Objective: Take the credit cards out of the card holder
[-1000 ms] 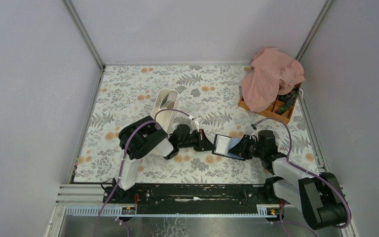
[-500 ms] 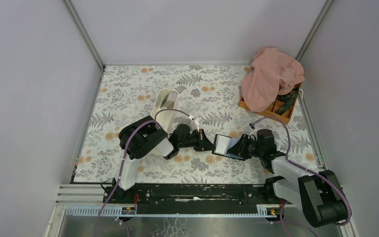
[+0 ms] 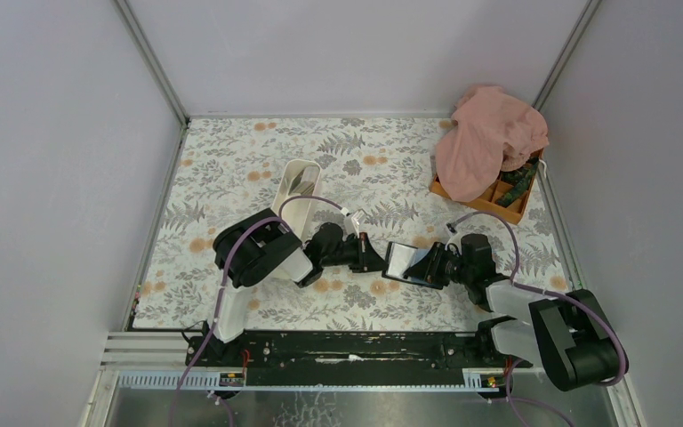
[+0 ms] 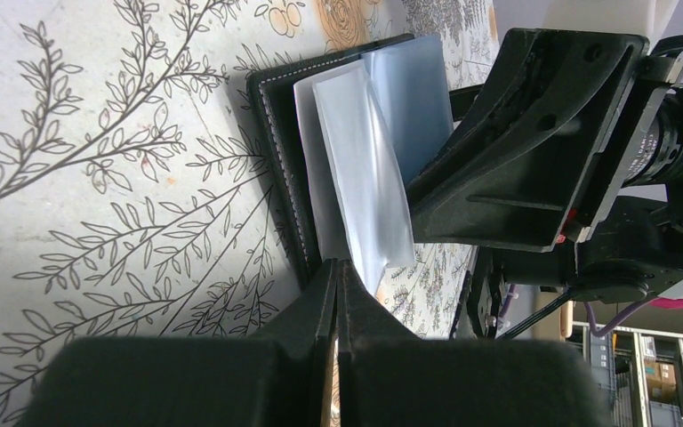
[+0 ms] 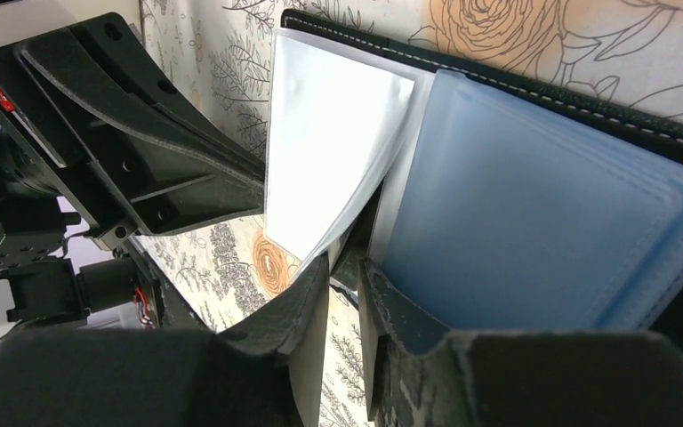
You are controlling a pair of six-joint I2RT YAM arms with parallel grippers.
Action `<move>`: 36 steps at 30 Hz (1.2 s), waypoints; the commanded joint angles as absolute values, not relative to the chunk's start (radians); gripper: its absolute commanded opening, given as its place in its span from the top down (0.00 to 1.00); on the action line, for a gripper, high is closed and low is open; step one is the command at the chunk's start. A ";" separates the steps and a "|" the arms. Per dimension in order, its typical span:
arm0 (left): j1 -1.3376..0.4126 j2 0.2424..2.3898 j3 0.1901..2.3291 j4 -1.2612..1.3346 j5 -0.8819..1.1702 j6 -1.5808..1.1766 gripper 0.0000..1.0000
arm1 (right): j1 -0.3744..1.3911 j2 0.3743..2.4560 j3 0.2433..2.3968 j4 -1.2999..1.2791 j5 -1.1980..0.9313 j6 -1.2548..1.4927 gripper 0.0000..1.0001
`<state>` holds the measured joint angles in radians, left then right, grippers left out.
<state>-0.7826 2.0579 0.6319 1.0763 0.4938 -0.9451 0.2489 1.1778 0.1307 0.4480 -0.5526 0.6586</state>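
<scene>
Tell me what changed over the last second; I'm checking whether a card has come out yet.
The right pincer edged slightly left with its arm, and the card holder's raised leaf tipped, looking darker from above. No card out. Left pincer, tray, cloth unmoved.

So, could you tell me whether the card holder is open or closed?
Open: the card holder lies spread on the table, its plastic sleeves exposed, one lifted away from the rest.

You see the card holder (image 4: 276,169) lying open on the floral table cover (image 4: 98,178), with one clear sleeve (image 4: 365,178) lifted against the right gripper (image 4: 422,205). The left gripper (image 4: 336,267) is closed, its tips at the holder's near edge.
</scene>
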 commanded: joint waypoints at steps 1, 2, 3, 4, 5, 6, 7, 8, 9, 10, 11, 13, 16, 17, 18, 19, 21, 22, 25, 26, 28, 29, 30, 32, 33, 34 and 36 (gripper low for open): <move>-0.798 2.061 0.614 0.855 0.483 -0.860 1.00 | 0.259 1.210 0.108 0.546 -0.581 0.693 0.74; -0.798 2.048 0.612 0.840 0.477 -0.847 1.00 | 0.259 1.211 0.106 0.553 -0.577 0.695 0.74; -0.798 2.035 0.611 0.820 0.469 -0.836 1.00 | 0.259 1.213 0.107 0.555 -0.576 0.696 0.74; -0.798 2.020 0.611 0.799 0.460 -0.824 1.00 | 0.259 1.215 0.108 0.555 -0.574 0.695 0.74; -0.798 1.999 0.611 0.776 0.449 -0.810 1.00 | 0.258 1.217 0.109 0.555 -0.573 0.693 0.74; -0.800 1.982 0.612 0.750 0.438 -0.796 1.00 | 0.259 1.219 0.109 0.554 -0.571 0.692 0.74; -0.801 1.964 0.612 0.726 0.424 -0.782 1.00 | 0.258 1.221 0.109 0.553 -0.569 0.690 0.74; -0.800 1.944 0.613 0.695 0.408 -0.766 1.00 | 0.258 1.222 0.109 0.551 -0.568 0.689 0.74; -0.801 1.924 0.617 0.661 0.390 -0.748 1.00 | 0.259 1.222 0.108 0.551 -0.566 0.687 0.74; -0.802 1.901 0.623 0.625 0.372 -0.730 1.00 | 0.258 1.224 0.105 0.550 -0.564 0.685 0.74; -0.805 1.881 0.629 0.590 0.356 -0.713 1.00 | 0.259 1.224 0.105 0.549 -0.561 0.684 0.75; -0.808 1.846 0.643 0.528 0.325 -0.684 1.00 | 0.259 1.224 0.104 0.549 -0.560 0.683 0.75; -0.814 1.809 0.668 0.460 0.299 -0.655 1.00 | 0.259 1.223 0.106 0.541 -0.557 0.677 0.75; -0.816 1.800 0.676 0.441 0.290 -0.648 1.00 | 0.259 1.223 0.107 0.539 -0.558 0.674 0.75; -0.817 1.791 0.682 0.421 0.283 -0.643 1.00 | 0.259 1.224 0.107 0.537 -0.558 0.672 0.75; -0.819 1.783 0.687 0.407 0.277 -0.639 1.00 | 0.259 1.223 0.109 0.537 -0.558 0.672 0.75; -0.822 1.766 0.693 0.385 0.273 -0.634 1.00 | 0.259 1.227 0.109 0.535 -0.561 0.669 0.75; -0.823 1.758 0.698 0.376 0.273 -0.632 1.00 | 0.259 1.228 0.109 0.534 -0.561 0.668 0.75; -0.829 1.742 0.713 0.362 0.272 -0.627 1.00 | 0.259 1.229 0.109 0.532 -0.560 0.666 0.75; -0.830 1.743 0.721 0.363 0.275 -0.625 1.00 | 0.259 1.227 0.109 0.531 -0.559 0.666 0.75; -0.833 1.762 0.740 0.377 0.300 -0.625 1.00 | 0.260 1.227 0.109 0.529 -0.559 0.666 0.75; -0.833 1.776 0.748 0.392 0.317 -0.632 1.00 | 0.259 1.227 0.109 0.529 -0.558 0.666 0.75; -0.833 1.788 0.756 0.406 0.336 -0.639 1.00 | 0.259 1.228 0.108 0.529 -0.557 0.666 0.75; -0.834 1.810 0.769 0.443 0.370 -0.659 1.00 | 0.259 1.229 0.109 0.526 -0.557 0.666 0.75; -0.835 1.817 0.774 0.456 0.382 -0.668 1.00 | 0.259 1.229 0.108 0.527 -0.556 0.665 0.75; -0.837 1.819 0.780 0.463 0.388 -0.672 1.00 | 0.259 1.229 0.108 0.527 -0.555 0.665 0.75; -0.843 1.819 0.790 0.463 0.390 -0.672 1.00 | 0.258 1.231 0.110 0.525 -0.555 0.663 0.75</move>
<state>-0.8299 1.8057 0.7559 0.4095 0.3462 -0.6621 0.2508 1.2205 0.1143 0.5346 -0.5674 0.6914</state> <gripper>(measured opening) 0.022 0.252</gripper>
